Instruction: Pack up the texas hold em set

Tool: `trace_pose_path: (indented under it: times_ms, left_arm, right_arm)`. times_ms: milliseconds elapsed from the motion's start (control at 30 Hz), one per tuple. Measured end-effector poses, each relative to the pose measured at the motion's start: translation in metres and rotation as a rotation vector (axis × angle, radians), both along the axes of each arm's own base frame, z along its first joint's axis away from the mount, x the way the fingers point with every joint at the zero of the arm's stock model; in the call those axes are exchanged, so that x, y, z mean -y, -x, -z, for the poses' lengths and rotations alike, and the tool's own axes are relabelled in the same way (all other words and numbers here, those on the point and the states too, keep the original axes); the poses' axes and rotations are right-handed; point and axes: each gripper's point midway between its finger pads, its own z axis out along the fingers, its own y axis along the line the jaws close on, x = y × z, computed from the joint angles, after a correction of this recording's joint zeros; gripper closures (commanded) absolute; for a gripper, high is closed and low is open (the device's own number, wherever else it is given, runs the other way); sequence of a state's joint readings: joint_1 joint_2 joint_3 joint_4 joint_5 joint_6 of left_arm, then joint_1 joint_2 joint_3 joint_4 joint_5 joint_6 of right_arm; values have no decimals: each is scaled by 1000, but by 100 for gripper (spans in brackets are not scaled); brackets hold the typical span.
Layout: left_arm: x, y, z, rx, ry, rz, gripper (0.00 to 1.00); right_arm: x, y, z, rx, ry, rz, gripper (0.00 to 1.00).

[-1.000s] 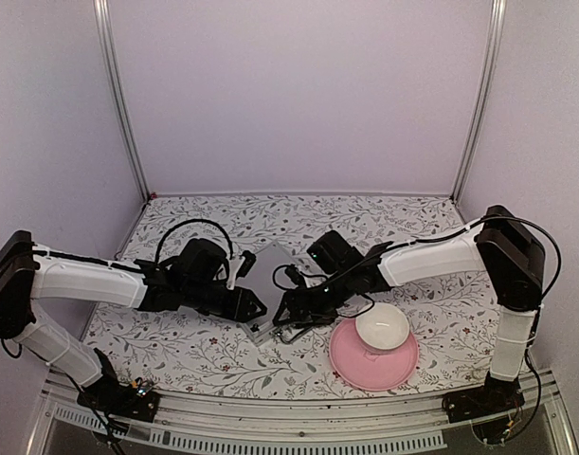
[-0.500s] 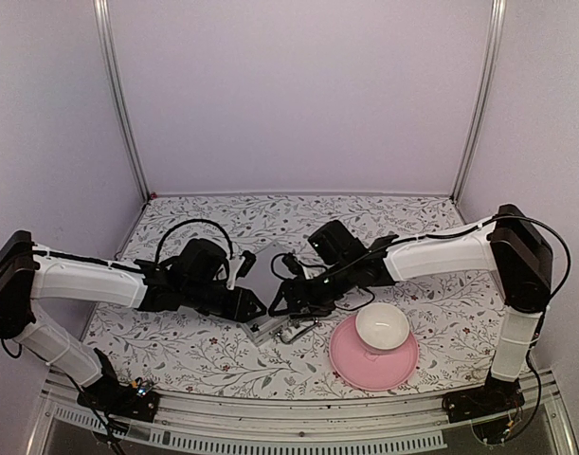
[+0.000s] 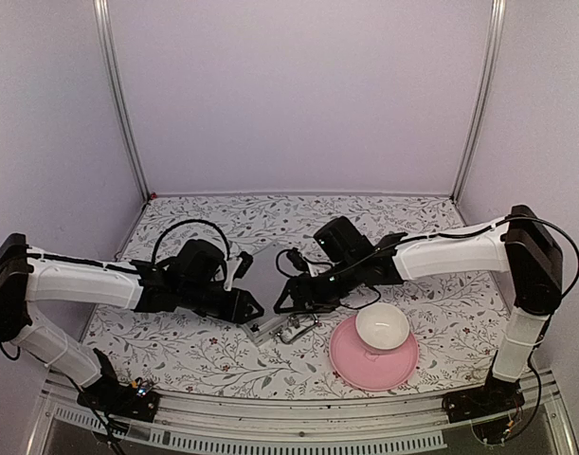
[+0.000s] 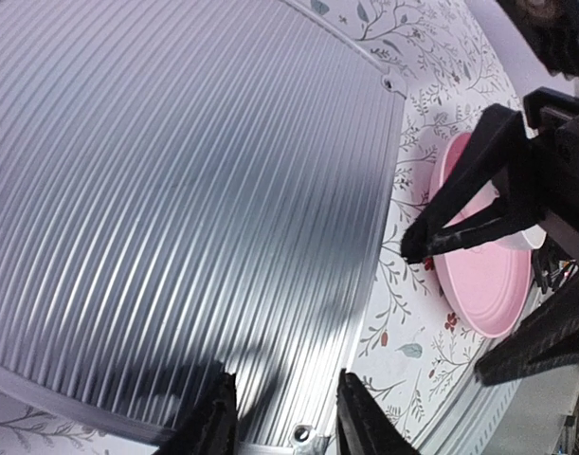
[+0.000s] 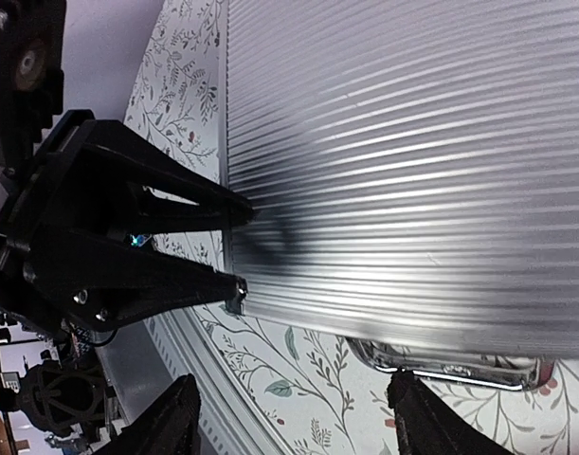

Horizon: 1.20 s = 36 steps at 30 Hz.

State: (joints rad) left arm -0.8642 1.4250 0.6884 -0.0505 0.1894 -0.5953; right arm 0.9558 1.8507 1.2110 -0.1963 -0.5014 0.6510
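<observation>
Briefcase (image 4: 175, 209) lies shut and flat near the middle of the bench's (image 3: 175, 351) near edge, between both arms, handle (image 5: 450, 368) toward that edge. Left gripper (image 4: 284, 422), spread, sits at its near corner. The right gripper (image 5: 294, 417), spread wide, hovers over the handle side, likely nearer the handle.

Back wall (image 3: 298, 95): plain pale lilac, facing me beyond the table.
Side walls (image 3: 43, 123): the same lilac, closing in on my left and right.
Posts (image 3: 118, 95): two silver metal uprights, one at each back corner.
Table (image 3: 223, 213): covered with a white cloth printed with grey leaves and small red berries.
Rail (image 3: 298, 415): silver metal along my near edge.
Light: soft and even, with faint shadows.
</observation>
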Motion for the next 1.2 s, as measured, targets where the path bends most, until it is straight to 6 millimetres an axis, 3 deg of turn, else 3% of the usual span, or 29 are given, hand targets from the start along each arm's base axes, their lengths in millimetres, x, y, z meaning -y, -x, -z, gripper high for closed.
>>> trace_pose_path:
  times_ms: [133,300,467,567,767,1000,1200]
  left_arm:
    - [-6,2,-1,0,-26,-9,62]
    - [-8,-1,-6,17,-58,-4,62]
    - [-7,-4,-10,35,-70,6,64]
    - [-7,-13,-14,37,-68,-9,64]
    - [-7,-30,-24,61,-38,-34,65]
    - [-5,-34,-9,38,-57,-21,65]
    - [-10,-43,-9,45,-56,-40,65]
  right_arm:
    - [14,3,0,31,32,8,49]
    - [25,9,16,61,110,13,66]
    - [26,17,25,124,180,12,86]
    - [26,17,33,144,219,23,93]
    - [31,13,53,155,290,52,96]
    - [34,5,61,162,327,95,97]
    - [35,2,67,159,346,118,97]
